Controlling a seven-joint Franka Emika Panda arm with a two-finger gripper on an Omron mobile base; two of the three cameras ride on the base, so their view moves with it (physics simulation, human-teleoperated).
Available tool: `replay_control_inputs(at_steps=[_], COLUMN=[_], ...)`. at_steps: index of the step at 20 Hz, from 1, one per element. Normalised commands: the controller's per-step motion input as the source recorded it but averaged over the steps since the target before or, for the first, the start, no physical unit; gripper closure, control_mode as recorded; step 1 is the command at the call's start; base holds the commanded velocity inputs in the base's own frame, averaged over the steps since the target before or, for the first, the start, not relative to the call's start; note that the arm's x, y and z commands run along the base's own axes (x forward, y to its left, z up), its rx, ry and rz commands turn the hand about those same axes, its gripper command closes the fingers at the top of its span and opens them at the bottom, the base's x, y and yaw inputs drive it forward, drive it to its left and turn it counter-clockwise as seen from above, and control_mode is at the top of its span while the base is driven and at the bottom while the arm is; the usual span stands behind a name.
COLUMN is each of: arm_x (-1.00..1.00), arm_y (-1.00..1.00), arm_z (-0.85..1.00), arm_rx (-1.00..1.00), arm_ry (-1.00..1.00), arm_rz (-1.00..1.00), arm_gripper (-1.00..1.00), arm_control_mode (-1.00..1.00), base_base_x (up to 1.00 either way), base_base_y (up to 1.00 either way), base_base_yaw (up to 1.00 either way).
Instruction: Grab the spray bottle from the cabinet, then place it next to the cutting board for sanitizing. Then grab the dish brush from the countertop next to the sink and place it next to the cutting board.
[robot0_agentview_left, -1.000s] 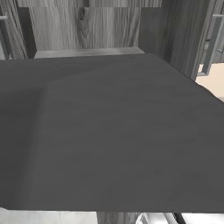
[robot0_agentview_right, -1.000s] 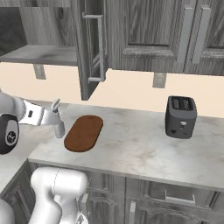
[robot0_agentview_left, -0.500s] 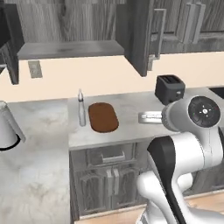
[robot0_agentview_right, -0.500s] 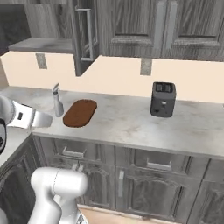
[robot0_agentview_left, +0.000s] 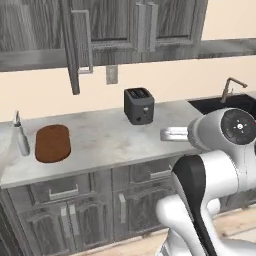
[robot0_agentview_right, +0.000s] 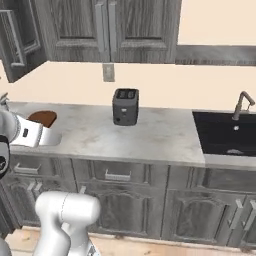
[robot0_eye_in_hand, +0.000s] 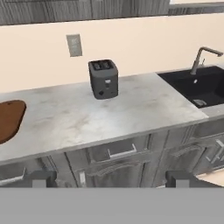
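Note:
The spray bottle (robot0_agentview_left: 20, 140) stands upright on the countertop (robot0_agentview_left: 105, 140), just left of the reddish-brown cutting board (robot0_agentview_left: 52, 143). The same cutting board (robot0_eye_in_hand: 8, 119) lies at the left edge of the hand view. The cabinet (robot0_agentview_left: 75, 45) above has its door swung open. At the right, the black sink (robot0_agentview_right: 225, 132) sits under its faucet (robot0_agentview_right: 242, 102). My gripper (robot0_eye_in_hand: 111, 179) is open and empty, its fingertips (robot0_eye_in_hand: 41, 178) wide apart. It hangs in front of the counter, facing the lower cabinets, well away from bottle and board. The dish brush is out of view.
A dark toaster (robot0_agentview_left: 138, 105) stands at the back of the counter between board and sink, below a wall outlet (robot0_eye_in_hand: 74, 45). Panelled lower cabinets (robot0_agentview_right: 120, 175) with drawer handles line the counter front. My white arm (robot0_agentview_left: 215, 165) fills the lower right of the left base view.
Both base views have shifted: the base has driven right along the counter and the sink has come into view. The spray bottle still stands by the board. The gripper stays open.

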Motion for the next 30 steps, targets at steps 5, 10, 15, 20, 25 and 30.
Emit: replay_control_inputs(at_steps=[5,10,15,20,25,30], arm_x=[0.00,0.00,0.00,0.00,0.00,0.00], arm_y=[0.00,0.00,0.00,0.00,0.00,0.00], arm_z=[0.00,0.00,0.00,0.00,0.00,0.00], arm_rx=[0.00,0.00,0.00,0.00,0.00,0.00], arm_ry=[0.00,0.00,0.00,0.00,0.00,0.00], arm_rz=[0.00,0.00,0.00,0.00,0.00,0.00], arm_gripper=[-1.00,-1.00,-1.00,-1.00,-1.00,-1.00], arm_control_mode=[1.00,1.00,1.00,1.00,1.00,1.00], base_base_x=[0.22,0.30,0.35,0.89,1.00,1.00], base_base_y=[-0.45,-0.20,-0.16,-0.84,-1.00,-1.00], base_base_yaw=[-0.48,-0.62,-0.60,-0.13,0.04,0.16])
